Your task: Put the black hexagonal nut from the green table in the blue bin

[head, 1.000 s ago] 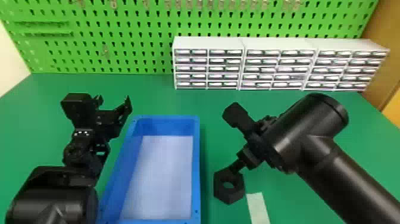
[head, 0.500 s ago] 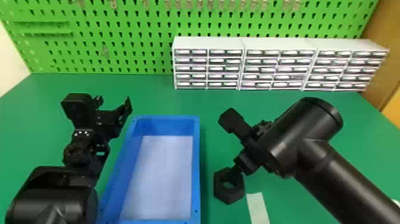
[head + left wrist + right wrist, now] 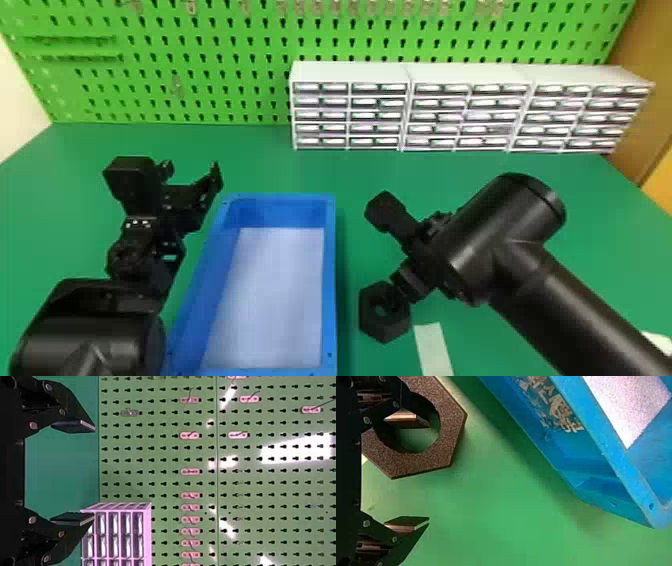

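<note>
The green surface [image 3: 270, 165] carries the blue bin [image 3: 330, 275]. At the bin's eleven o'clock is the left gripper [image 3: 192, 172], its fingers wide. The right gripper [image 3: 407, 286], at three o'clock, has also wide fingers, one over the hole of the nut [image 3: 372, 320], which lies near the bin, at its three o'clock.

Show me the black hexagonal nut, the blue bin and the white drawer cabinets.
Black hexagonal nut [image 3: 383, 328], head view: ring below the hole.
Blue bin [image 3: 329, 280], head view: right rim.
White drawer cabinets [image 3: 467, 117], head view: middle cabinet's front.
</note>
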